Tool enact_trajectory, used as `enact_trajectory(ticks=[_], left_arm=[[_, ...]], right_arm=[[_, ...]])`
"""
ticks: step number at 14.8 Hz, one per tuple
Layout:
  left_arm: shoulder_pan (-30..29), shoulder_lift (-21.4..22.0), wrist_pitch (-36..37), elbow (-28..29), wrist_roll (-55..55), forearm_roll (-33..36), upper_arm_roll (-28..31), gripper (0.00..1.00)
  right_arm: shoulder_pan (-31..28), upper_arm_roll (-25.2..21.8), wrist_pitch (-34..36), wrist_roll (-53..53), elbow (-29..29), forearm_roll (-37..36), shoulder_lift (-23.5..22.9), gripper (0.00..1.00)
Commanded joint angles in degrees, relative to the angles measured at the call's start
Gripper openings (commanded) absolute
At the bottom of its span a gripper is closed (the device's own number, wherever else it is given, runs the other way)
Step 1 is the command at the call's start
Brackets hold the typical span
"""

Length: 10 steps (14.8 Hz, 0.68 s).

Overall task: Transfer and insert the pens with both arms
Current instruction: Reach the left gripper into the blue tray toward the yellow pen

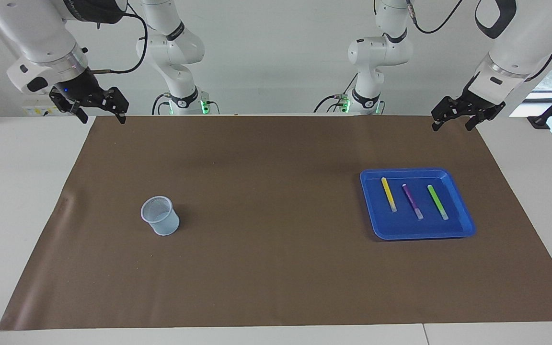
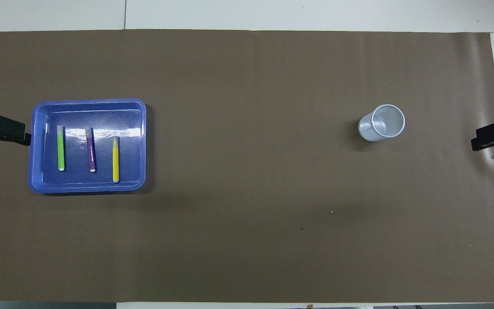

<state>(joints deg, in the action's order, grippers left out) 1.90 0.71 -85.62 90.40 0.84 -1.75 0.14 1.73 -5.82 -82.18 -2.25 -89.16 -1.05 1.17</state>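
Note:
Three pens lie side by side in a flat blue tray (image 1: pixel 465 225) (image 2: pixel 37 180) at the left arm's end of the table: a yellow pen (image 1: pixel 388 193) (image 2: pixel 115 159), a purple pen (image 1: pixel 412 201) (image 2: pixel 91 149) and a green pen (image 1: pixel 437 201) (image 2: pixel 60 147). A pale-blue mesh cup (image 1: pixel 161 216) (image 2: pixel 382 122) stands upright toward the right arm's end. My left gripper (image 1: pixel 454 126) (image 2: pixel 4 131) hangs open in the air over the mat's edge at its own end, holding nothing. My right gripper (image 1: pixel 102 118) (image 2: pixel 487 139) hangs open over the mat's edge at the other end, also holding nothing.
A brown mat (image 1: pixel 266 268) (image 2: pixel 247 223) covers most of the white table (image 1: pixel 12 191). Both arm bases stand at the robots' edge of the table.

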Motion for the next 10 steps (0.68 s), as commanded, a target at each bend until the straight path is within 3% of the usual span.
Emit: enact_trajectory(ticks=[1, 10], left_arm=[[0.2, 1.3, -0.3, 1.4, -0.7, 1.0, 0.3, 1.00], [0.7, 1.5, -0.9, 2.1, -0.8, 0.9, -0.1, 1.00]], right_arm=[[-0.6, 0.3, -0.1, -1.2, -1.0, 0.1, 1.0, 1.00], [-0.3, 0.7, -0.8, -1.2, -0.7, 0.3, 0.8, 1.00]])
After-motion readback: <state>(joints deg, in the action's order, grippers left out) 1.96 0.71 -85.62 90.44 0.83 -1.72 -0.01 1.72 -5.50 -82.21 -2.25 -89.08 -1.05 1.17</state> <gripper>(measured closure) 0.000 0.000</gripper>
